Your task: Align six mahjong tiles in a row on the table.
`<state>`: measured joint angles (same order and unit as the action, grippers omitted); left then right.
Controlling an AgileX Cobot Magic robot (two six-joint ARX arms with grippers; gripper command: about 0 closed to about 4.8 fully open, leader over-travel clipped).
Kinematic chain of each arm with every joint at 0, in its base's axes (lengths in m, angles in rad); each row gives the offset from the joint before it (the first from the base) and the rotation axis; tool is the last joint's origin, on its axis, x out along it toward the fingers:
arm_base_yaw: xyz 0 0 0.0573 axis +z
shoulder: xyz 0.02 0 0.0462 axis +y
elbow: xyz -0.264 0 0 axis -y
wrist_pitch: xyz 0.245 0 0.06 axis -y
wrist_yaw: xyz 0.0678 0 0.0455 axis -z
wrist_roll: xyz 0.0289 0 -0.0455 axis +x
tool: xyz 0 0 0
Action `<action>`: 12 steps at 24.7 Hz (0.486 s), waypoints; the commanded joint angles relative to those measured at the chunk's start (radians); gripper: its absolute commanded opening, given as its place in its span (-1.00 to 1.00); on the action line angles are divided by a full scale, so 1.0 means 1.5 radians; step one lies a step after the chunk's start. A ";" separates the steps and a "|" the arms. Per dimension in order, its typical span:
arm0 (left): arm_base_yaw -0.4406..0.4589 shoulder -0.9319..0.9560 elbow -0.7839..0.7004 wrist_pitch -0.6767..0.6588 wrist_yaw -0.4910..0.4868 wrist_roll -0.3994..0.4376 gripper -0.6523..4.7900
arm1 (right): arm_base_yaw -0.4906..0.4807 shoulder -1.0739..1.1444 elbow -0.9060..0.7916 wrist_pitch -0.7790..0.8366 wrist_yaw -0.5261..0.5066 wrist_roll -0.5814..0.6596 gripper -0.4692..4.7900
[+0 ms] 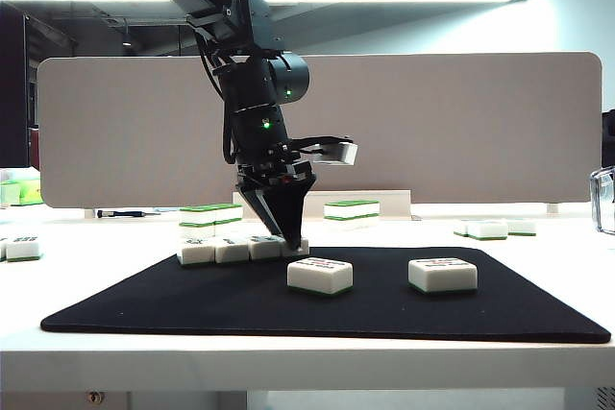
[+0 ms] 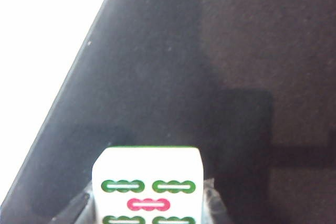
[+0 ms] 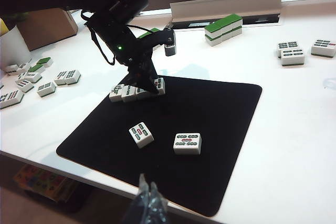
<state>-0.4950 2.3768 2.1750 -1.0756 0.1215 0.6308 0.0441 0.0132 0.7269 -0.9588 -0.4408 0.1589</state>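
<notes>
Nearest to you, the right tool [image 3: 149,198] is held high over the front edge of the black mat [image 3: 220,129]. Only its tip shows, with nothing in it, and its fingers are together. It is well away from the tiles, so it should not bump anything if you leave it there.

A little farther in, two loose mahjong tiles [image 1: 320,275] [image 1: 442,274] lie flat on the mat, face up and well apart. They are not in the row yet.

Farther back, the left tool [image 1: 293,240] points down at the right end of the row of tiles [image 1: 231,250]. Its fingers are clamped on the end tile [image 2: 148,192], which sits on the mat touching the row.

Here is what could go wrong. If you open the fingers too fast or lift at a slant, the tile may tip or stick and get dragged out of line. If you push sideways, the whole row may slide crooked. The row also sits near the back edge of the mat, so a hard push could send tiles off onto the white surface [image 1: 307,357].

Behind that, stacked green-topped tiles [image 1: 211,215] wait.
</notes>
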 commanded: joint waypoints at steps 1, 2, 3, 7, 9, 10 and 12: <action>0.002 0.002 -0.002 -0.015 -0.017 -0.012 0.06 | 0.001 -0.009 0.002 0.008 0.001 -0.002 -0.82; 0.002 0.002 -0.001 -0.016 -0.016 -0.013 0.09 | 0.001 -0.009 0.002 0.008 0.002 -0.002 -0.82; 0.002 0.002 -0.001 -0.016 -0.016 -0.013 0.17 | 0.001 -0.009 0.002 0.008 0.002 -0.002 -0.82; 0.002 -0.007 0.003 -0.014 -0.016 -0.015 0.39 | 0.001 -0.009 0.002 0.008 0.001 -0.002 -0.82; 0.002 -0.015 0.006 -0.010 -0.016 -0.015 0.39 | 0.001 -0.009 0.002 0.008 0.002 -0.002 -0.82; 0.002 -0.017 0.018 -0.010 -0.009 -0.023 0.39 | 0.001 -0.009 0.002 0.008 0.002 -0.002 -0.82; 0.002 -0.018 0.045 -0.004 0.036 -0.064 0.39 | 0.001 -0.009 0.002 0.008 0.003 -0.002 -0.82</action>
<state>-0.4923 2.3619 2.2208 -1.0958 0.1177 0.5835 0.0441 0.0132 0.7273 -0.9588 -0.4393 0.1589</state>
